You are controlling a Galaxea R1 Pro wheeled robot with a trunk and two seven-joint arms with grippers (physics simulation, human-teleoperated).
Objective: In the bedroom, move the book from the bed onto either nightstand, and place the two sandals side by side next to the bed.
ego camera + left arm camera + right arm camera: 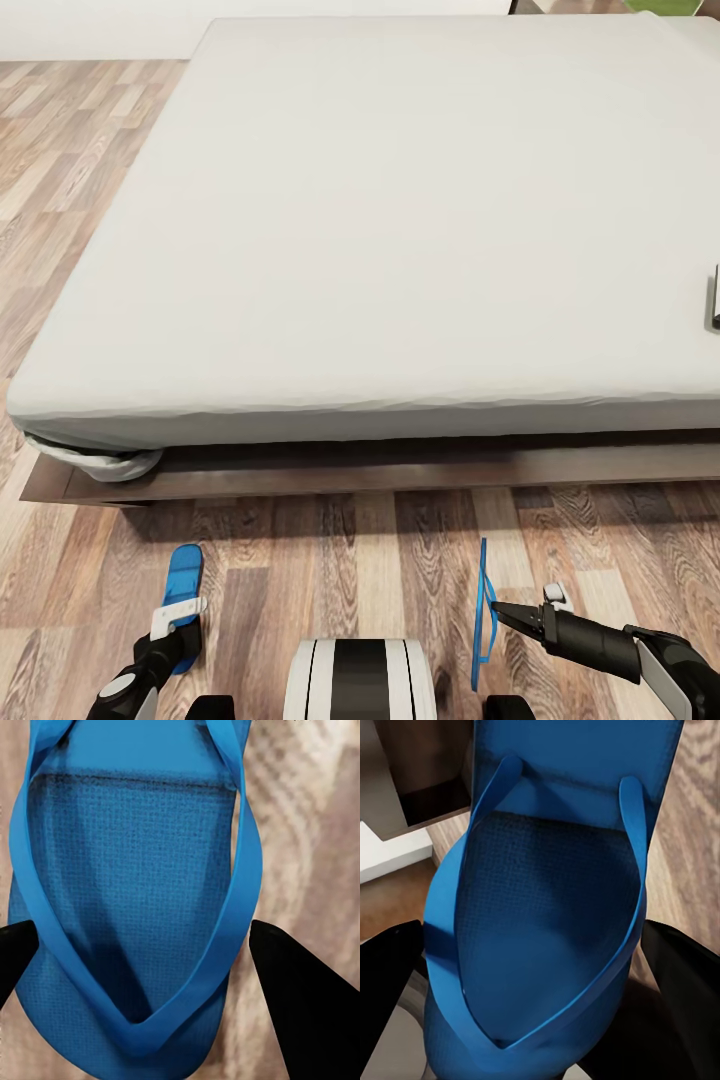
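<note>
A: Head view first. What risk is seen there?

B: The right gripper [497, 608], at five o'clock, is pinched on the strap of a blue sandal [484, 615] that stands on edge near the floor [350, 560]. A slip is judged likely, since only a thin strap is gripped; if let go on edge, the sandal could topple away from its partner. The other sandal [183, 585] lies flat at seven o'clock under the left gripper [180, 607]; whether that one is spread or pressed together cannot be told here. The two sandals are well apart, so side by side is not yet reached. A dark sliver at three o'clock on the bed [400, 220] may be the book [716, 297]; it is cut by the picture edge, and no lettering can be read.

A: And the left wrist view?

B: The flat sandal [127, 892] is seen between widely spread dark fingers [300, 1012], its strap being held.

A: The right wrist view?

B: The lifted sandal [555, 930] is seen close up, strap toward the camera, with the dark fingers [386, 982] at either side. A knock against the bed frame [427, 765] nearby is judged possible. No brand, label or writing is legible in any view.
</note>
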